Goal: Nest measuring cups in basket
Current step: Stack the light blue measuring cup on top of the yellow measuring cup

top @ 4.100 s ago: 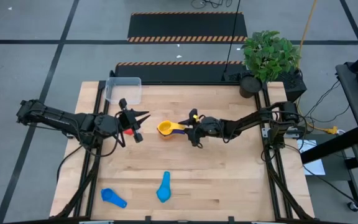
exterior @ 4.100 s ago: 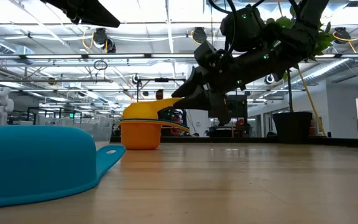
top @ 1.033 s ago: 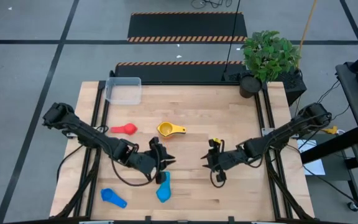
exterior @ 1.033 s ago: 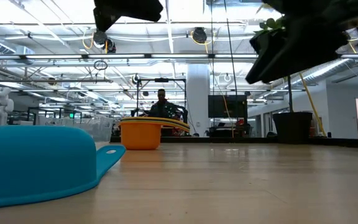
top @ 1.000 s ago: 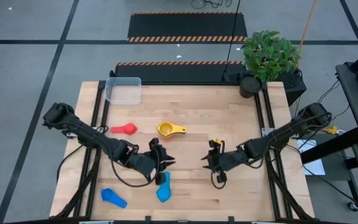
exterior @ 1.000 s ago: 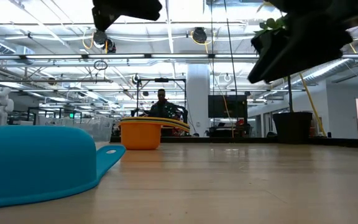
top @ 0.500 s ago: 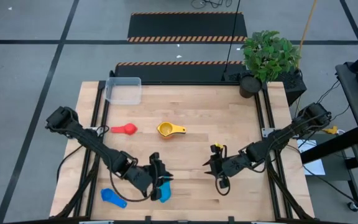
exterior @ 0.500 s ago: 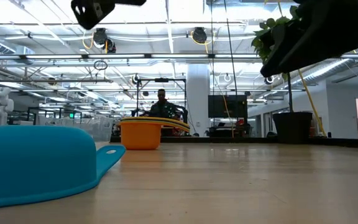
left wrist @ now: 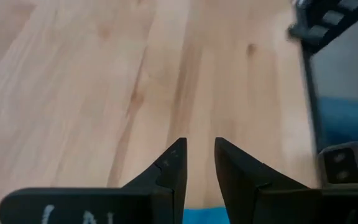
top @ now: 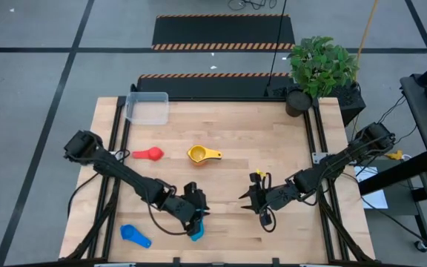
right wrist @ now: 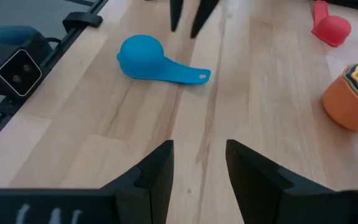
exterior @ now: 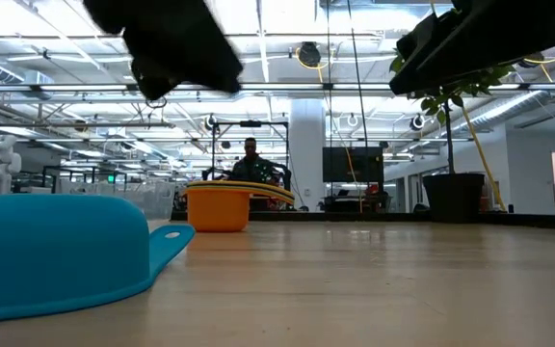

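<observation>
A light blue measuring cup lies mouth down near the table's near edge; it also shows in the right wrist view. My left gripper hovers over its handle end, fingers a narrow gap apart and empty. My right gripper is open and empty over bare wood to the right. A darker blue cup, a red cup and an orange-and-yellow nested stack lie on the table. The clear basket stands at the far left corner.
A potted plant stands at the far right corner. Bare wood lies between the stack and the near edge. In the low view a light blue cup fills the near left and the stack stands behind it. A person shows far off.
My left gripper has gone toward the table's near edge and down, from just left of the stack to over the light blue cup, covering most of it in the high view. The yellow cup has gone down into the stack; the other cups have stayed where they were.
</observation>
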Available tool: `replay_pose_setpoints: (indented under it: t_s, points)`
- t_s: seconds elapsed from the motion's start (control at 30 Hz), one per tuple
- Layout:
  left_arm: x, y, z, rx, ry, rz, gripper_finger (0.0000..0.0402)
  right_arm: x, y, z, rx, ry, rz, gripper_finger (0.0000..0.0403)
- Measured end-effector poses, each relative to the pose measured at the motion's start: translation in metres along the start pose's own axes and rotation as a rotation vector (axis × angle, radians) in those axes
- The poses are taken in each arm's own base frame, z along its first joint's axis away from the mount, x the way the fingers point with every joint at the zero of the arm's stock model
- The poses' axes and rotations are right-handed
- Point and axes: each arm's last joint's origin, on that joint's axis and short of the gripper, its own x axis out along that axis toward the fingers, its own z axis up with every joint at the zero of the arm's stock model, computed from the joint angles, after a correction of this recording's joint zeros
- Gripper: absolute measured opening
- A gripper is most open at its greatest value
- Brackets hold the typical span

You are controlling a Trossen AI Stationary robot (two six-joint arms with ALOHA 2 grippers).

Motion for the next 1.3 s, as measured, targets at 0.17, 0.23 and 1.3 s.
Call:
replay_pose_setpoints:
  t_s: [0.17, 0.23, 1.3]
  points:
    - [0.012, 0.003, -0.007, -0.001, 0.055, -0.009, 0.0103, 0.0, 0.0, 0.0, 0.0, -0.003, 0.001, 0.0141]
    - [0.019, 0.005, -0.009, -0.013, 0.065, -0.015, 0.0118, 0.0, 0.0, 0.001, 0.001, -0.007, 0.001, 0.0141]
    - [0.042, 0.021, -0.02, 0.012, 0.159, 0.035, 0.0182, 0.0, 0.0, 0.001, 0.001, -0.007, 0.001, 0.0141]
